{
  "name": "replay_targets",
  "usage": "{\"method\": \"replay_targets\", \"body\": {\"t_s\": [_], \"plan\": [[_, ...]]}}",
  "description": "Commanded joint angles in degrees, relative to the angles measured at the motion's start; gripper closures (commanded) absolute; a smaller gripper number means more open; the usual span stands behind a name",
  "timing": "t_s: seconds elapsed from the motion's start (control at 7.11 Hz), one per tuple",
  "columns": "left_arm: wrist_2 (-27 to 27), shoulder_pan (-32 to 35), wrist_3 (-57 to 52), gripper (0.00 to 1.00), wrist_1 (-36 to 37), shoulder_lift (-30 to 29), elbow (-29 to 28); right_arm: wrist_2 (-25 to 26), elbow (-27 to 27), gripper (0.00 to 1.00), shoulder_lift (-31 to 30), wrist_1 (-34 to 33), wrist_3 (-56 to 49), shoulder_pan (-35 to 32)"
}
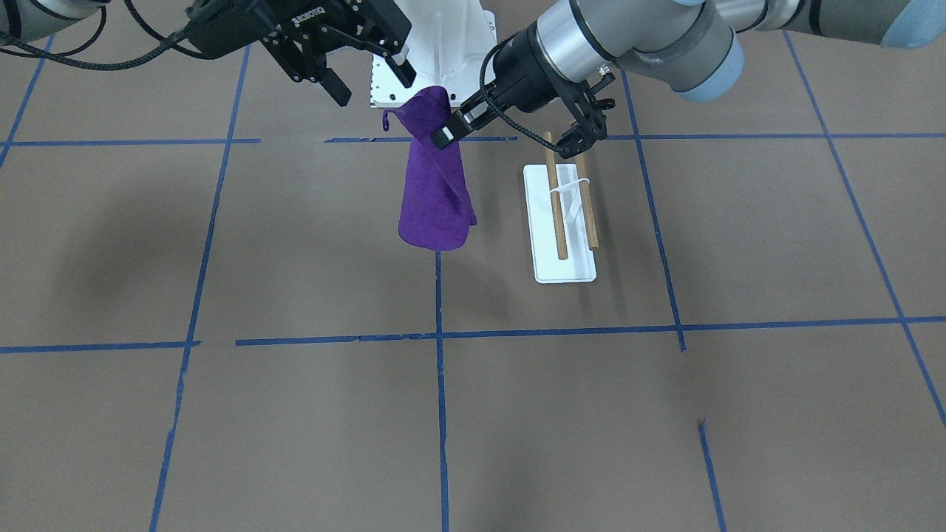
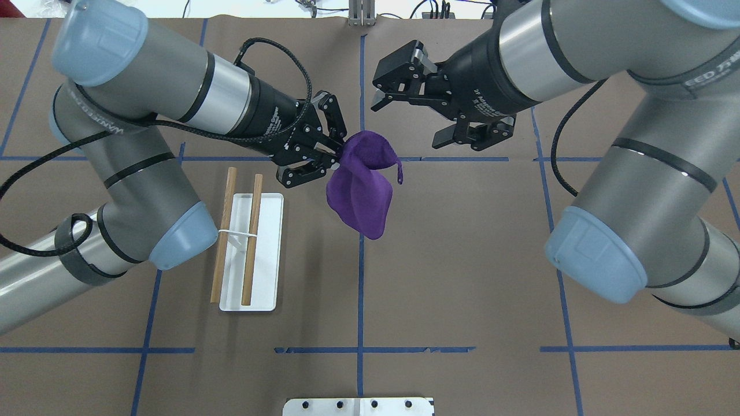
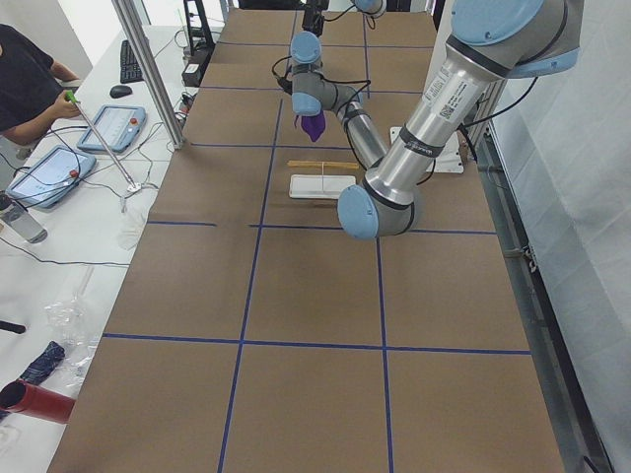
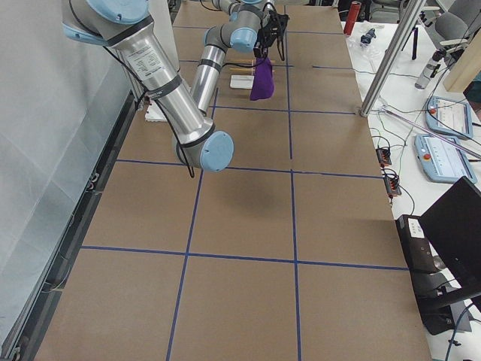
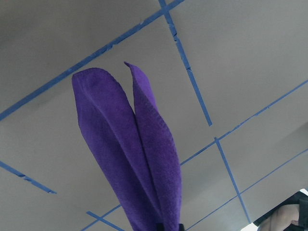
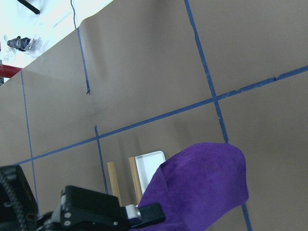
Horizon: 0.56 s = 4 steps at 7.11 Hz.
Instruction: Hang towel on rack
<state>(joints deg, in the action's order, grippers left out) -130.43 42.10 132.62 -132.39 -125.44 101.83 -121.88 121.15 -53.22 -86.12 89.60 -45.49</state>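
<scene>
The purple towel [image 2: 361,196] hangs bunched in the air from my left gripper [image 2: 338,153], which is shut on its top edge. It also shows in the front view [image 1: 436,199], held by my left gripper [image 1: 447,134], and in the left wrist view [image 5: 139,154]. The rack [image 2: 269,260] has a flat white base and two wooden dowels [image 2: 252,237]. It stands on the table just beside the hanging towel, on my left, and shows in the front view [image 1: 565,270]. My right gripper [image 2: 411,120] is open and empty, apart from the towel on its other side, and shows in the front view [image 1: 373,83].
The large white bolted pedestal [image 1: 443,44] stands at the robot's base, its edge also showing in the overhead view [image 2: 358,406]. Blue tape lines [image 2: 360,300] grid the brown table. An operator [image 3: 25,84] sits at a side desk with tablets.
</scene>
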Motion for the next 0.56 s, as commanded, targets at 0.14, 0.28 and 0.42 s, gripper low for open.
{"method": "replay_targets", "body": {"t_s": [0.14, 0.28, 0.42], "plan": [[-6.97, 0.09, -25.44, 1.0, -8.59, 9.92, 1.01, -1.42, 0.49, 0.0, -7.84, 3.49, -6.96, -4.43], [-10.42, 0.52, -36.7, 1.0, -8.59, 13.17, 1.7, -1.34, -0.29, 0.0, -8.04, 3.5, -8.2, -4.43], [-12.45, 0.79, -45.08, 1.0, -8.68, 16.6, 1.97, -1.34, -0.48, 0.0, -8.04, 3.5, -8.22, -4.43]]}}
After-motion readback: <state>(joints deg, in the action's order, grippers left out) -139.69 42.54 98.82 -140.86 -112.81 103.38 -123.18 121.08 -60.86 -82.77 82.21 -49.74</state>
